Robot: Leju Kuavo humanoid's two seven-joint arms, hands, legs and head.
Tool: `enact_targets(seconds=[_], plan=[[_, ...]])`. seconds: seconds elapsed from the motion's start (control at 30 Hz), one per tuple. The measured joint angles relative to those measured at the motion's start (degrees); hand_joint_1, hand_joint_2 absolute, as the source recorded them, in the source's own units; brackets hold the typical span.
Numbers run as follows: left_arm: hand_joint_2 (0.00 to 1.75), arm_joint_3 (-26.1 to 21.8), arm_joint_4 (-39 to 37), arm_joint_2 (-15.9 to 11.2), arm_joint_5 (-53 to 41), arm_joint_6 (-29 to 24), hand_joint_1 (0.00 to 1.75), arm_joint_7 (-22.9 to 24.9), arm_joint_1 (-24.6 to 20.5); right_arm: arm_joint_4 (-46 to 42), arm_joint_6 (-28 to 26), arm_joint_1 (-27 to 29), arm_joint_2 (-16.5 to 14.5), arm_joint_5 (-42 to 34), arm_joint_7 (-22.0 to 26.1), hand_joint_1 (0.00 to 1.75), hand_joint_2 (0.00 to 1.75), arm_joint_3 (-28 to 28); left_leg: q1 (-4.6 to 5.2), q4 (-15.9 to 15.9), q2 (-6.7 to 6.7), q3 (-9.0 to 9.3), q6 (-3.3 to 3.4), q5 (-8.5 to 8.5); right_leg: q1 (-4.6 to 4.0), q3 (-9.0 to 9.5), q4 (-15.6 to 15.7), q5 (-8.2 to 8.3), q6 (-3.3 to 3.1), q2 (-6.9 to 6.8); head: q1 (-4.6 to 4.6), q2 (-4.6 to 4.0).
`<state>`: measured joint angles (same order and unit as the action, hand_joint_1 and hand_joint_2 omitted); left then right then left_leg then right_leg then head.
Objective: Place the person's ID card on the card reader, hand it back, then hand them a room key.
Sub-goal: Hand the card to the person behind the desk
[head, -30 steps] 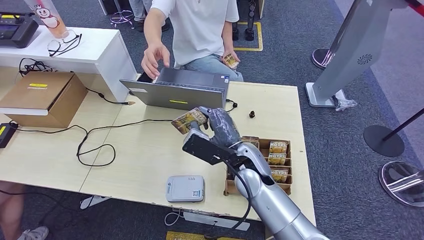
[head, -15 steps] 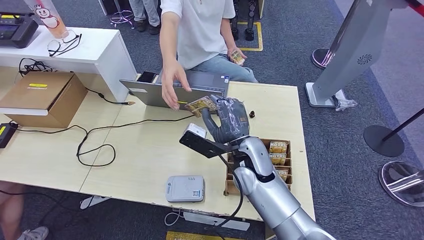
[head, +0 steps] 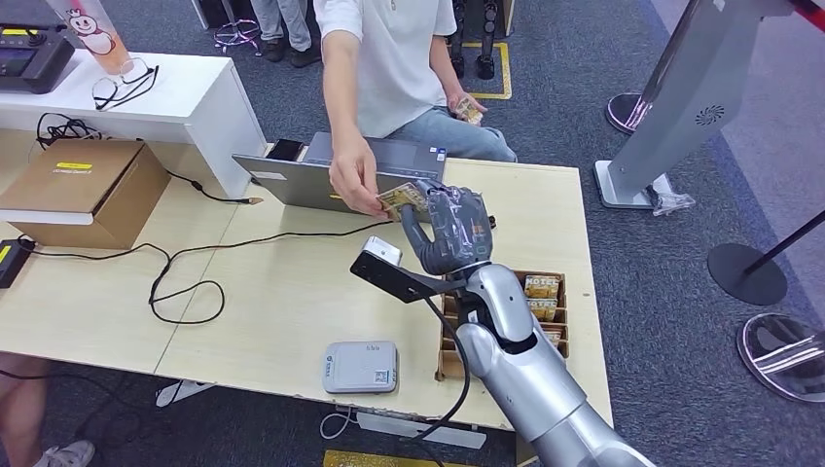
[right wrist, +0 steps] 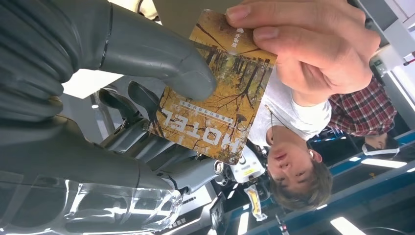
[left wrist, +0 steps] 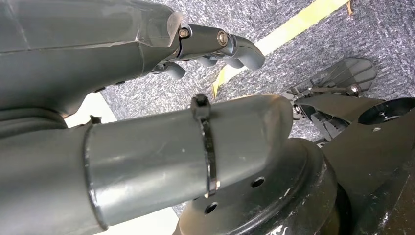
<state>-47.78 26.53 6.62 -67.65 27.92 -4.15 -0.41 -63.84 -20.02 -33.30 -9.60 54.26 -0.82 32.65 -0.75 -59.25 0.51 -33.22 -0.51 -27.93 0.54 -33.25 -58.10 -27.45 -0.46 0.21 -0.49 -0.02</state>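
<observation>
My right hand [head: 449, 232] is raised over the far part of the table and pinches a yellow-brown hotel room key card [head: 402, 198] between thumb and fingers. The person's hand [head: 355, 180] grips the card's other end. In the right wrist view, my thumb [right wrist: 161, 63] presses on the room key card [right wrist: 215, 98] while the person's fingers [right wrist: 303, 44] hold its far corner. The person's other hand holds a small card [head: 470, 109] at their lap. The grey card reader [head: 361, 367] lies near the table's front edge. My left hand [left wrist: 147, 98] hangs over the floor, holding nothing.
A brown tray [head: 559, 362] with several key cards sits right of my arm. An open laptop [head: 340, 175] stands at the table's far edge, black cables [head: 185, 282] loop across the left half, and a cardboard box [head: 88, 190] sits at far left.
My right hand carried the key card up and away toward the person. The person's hand came down from above the laptop and took hold of the card's end.
</observation>
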Motion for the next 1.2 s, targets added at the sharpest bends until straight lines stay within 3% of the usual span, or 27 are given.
enact_targets(seconds=[0.07,0.1,0.67,1.2], plan=[[0.0,0.0,0.0,0.0,0.0,0.0,0.0,0.0,0.0,0.0,0.1,0.0,0.0,0.1,0.0,0.1,1.75,0.0,0.0,0.0,0.0,0.0,0.0,0.0,0.0,0.0,0.0,0.0,0.0,0.0,0.0,0.0],[0.0,0.0,0.0,0.0,-0.1,0.0,0.0,0.1,0.0,0.0,0.2,0.1,-0.1,0.2,0.1,0.0,1.75,-0.1,0.0,0.0,0.0,0.0,0.0,0.0,0.0,0.0,0.0,0.0,0.0,0.0,0.01,0.0],[0.0,-1.0,0.3,0.3,-0.9,0.5,0.0,0.3,0.0,-0.8,0.4,0.7,-1.0,0.7,1.8,0.0,1.75,-1.1,0.0,0.0,0.0,0.0,0.0,0.0,0.0,0.0,0.0,0.0,0.0,0.0,0.0,0.0],[0.0,-1.9,0.6,0.3,-2.1,0.8,0.0,-0.1,0.0,-6.8,0.8,3.4,-0.8,1.3,3.7,0.0,1.75,-1.2,0.0,0.0,0.0,0.0,0.0,0.0,0.0,-0.01,0.0,0.0,0.0,0.0,0.01,0.0]])
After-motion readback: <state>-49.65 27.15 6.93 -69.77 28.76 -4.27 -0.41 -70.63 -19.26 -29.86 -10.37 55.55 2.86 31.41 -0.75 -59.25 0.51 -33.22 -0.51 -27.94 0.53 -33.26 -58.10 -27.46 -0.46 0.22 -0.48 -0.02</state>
